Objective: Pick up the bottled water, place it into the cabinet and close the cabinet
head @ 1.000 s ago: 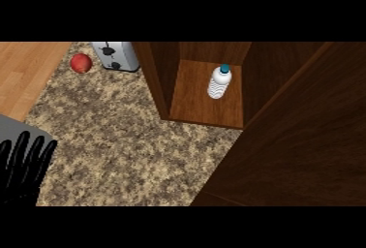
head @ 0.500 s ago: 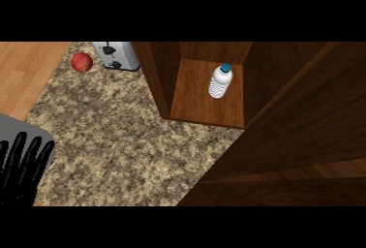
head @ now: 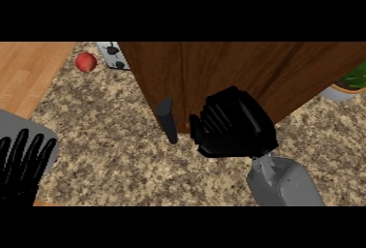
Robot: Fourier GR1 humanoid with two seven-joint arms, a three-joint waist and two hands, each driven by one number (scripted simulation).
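The wooden cabinet door (head: 236, 72) now covers the cabinet's front, and the bottled water is hidden behind it. A dark handle (head: 168, 121) hangs at the door's lower left edge. My right hand (head: 232, 126) is pressed against the door's lower part, fingers curled, just right of the handle. Its grey forearm (head: 282, 181) comes up from the lower edge. My left hand (head: 25, 162) rests open at the lower left, fingers up, holding nothing.
A red apple (head: 85, 61) and a grey toaster (head: 113, 54) sit at the back left on the speckled counter (head: 107, 145). A potted plant (head: 349, 82) shows at the right edge. A grey appliance (head: 18, 126) lies under my left hand. Wooden floor (head: 28, 68) shows left.
The cabinet door has swung across and covers the shelf and the bottle. My right hand has come into view, pressed on the door. The left hand has stayed put.
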